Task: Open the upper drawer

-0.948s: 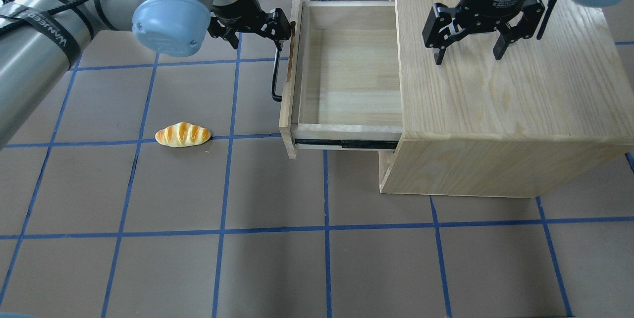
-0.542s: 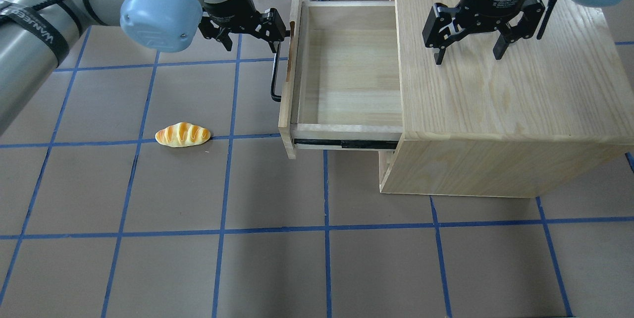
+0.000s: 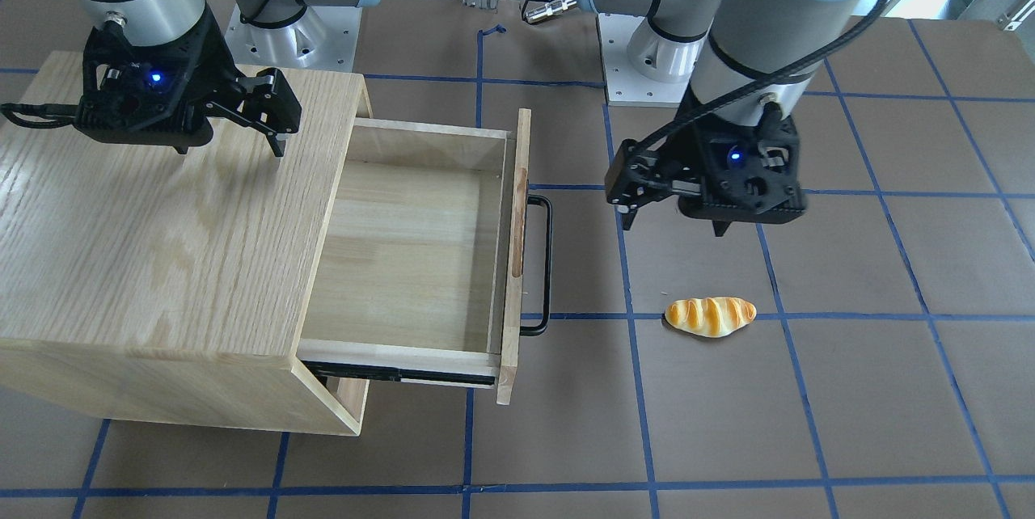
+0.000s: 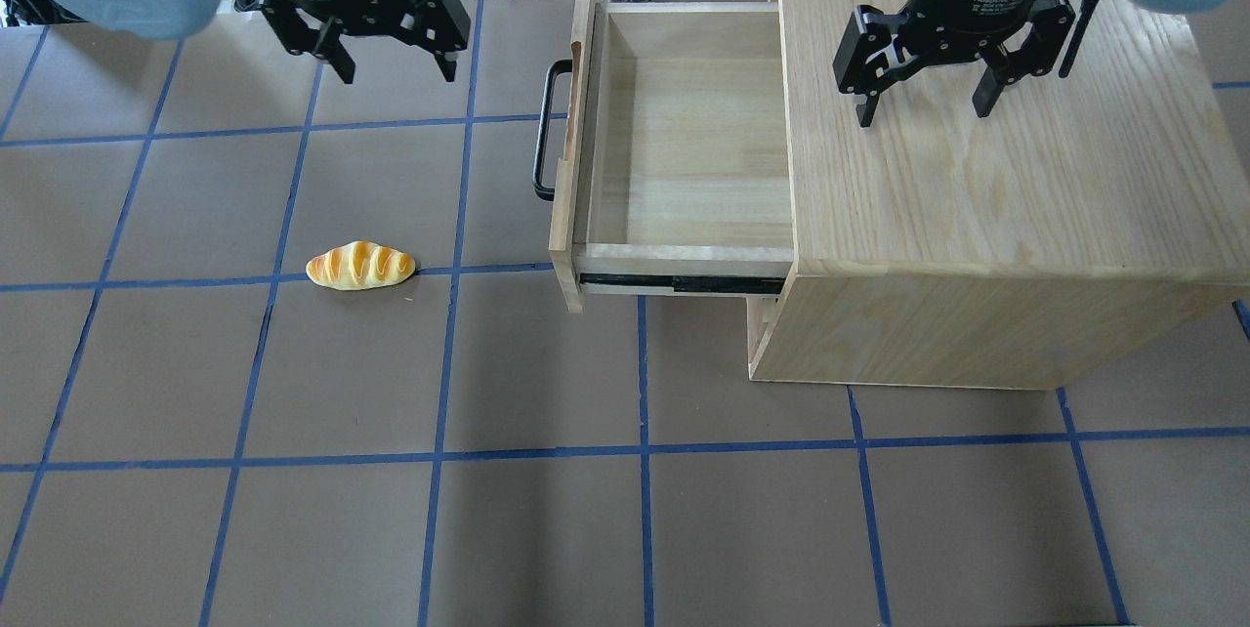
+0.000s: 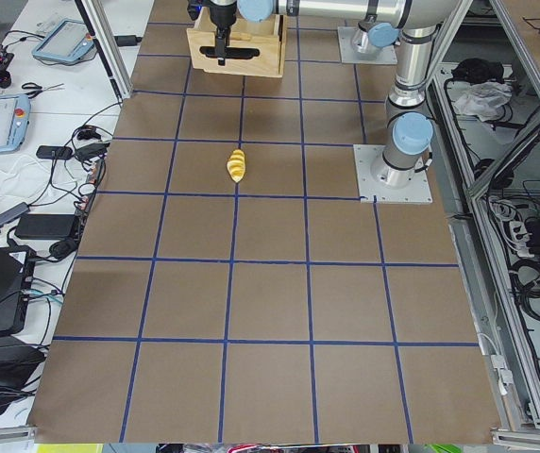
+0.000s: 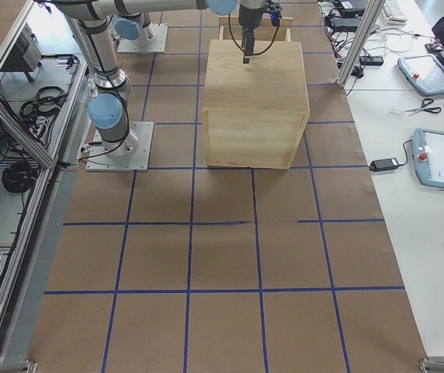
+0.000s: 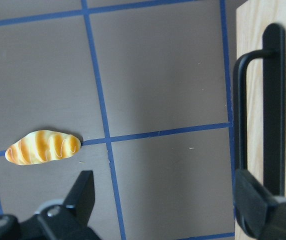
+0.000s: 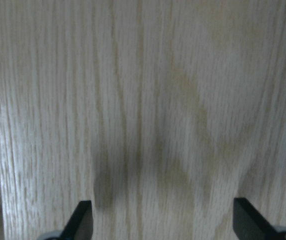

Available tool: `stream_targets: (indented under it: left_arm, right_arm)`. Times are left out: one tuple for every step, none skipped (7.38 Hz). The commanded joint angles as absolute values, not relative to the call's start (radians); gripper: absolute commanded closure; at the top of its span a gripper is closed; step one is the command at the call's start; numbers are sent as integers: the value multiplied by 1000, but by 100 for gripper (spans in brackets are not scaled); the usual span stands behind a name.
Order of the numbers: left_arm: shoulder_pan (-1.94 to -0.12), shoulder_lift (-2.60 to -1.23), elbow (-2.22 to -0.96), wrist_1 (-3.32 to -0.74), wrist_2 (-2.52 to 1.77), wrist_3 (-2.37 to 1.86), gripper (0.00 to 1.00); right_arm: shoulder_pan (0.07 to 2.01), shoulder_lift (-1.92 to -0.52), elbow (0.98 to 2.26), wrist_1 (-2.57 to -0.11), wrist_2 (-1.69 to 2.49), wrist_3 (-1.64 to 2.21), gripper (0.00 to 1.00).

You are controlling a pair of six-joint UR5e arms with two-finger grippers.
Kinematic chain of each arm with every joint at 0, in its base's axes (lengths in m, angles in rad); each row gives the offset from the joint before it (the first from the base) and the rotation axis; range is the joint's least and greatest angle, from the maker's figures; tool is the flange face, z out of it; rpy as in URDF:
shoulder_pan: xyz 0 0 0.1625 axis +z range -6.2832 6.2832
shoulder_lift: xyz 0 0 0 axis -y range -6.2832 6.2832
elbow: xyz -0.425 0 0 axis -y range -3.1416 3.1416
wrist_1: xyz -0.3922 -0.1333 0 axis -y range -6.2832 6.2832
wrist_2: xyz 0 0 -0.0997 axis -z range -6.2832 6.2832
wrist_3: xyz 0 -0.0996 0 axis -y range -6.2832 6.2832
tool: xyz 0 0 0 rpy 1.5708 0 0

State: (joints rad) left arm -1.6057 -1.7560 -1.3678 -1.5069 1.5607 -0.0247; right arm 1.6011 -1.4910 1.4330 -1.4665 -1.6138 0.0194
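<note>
— Upper drawer [image 4: 684, 148], the wide shallow light-oak one with the long black metal bar handle [image 4: 540, 134]: where is it?
— Upper centre of the overhead view, slid far out of the large light-oak cabinet box [image 4: 977, 197].
— And the grippers?
— Left gripper [image 4: 397, 70], upper left, jaws spread wide, clear of the handle. Right gripper [image 4: 923, 112], upper right, jaws spread too, above the cabinet top.
</note>
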Motion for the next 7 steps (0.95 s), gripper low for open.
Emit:
stream_targets:
  left_arm:
    - [-1507, -1715, -1379, -1532, 1577, -14, 0]
    - [-1506, -1698, -1388, -1540, 1574, -14, 0]
    - [-1508, -1686, -1420, -1539, 1575, -14, 0]
    - [-1509, -1668, -1443, -1537, 1577, -14, 0]
    - [-1509, -1660, -1447, -1537, 1575, -14, 0]
    - [-1509, -1661, -1448, -1537, 1575, -14, 0]
    - [-1512, -1661, -1451, -1540, 1575, -14, 0]
  right_arm:
    - [1601, -1491, 1433, -1466, -1614, 20, 0]
    - [1601, -1491, 1433, -1466, -1614, 18, 0]
    - [1601, -1491, 1433, -1466, -1614, 18, 0]
    - [1600, -1491, 1434, -1466, -1614, 18, 0]
    - [1601, -1491, 1433, -1466, -1614, 20, 0]
    - [1601, -1491, 1433, -1466, -1614, 20, 0]
    - [1601, -1491, 1433, -1466, -1614, 20, 0]
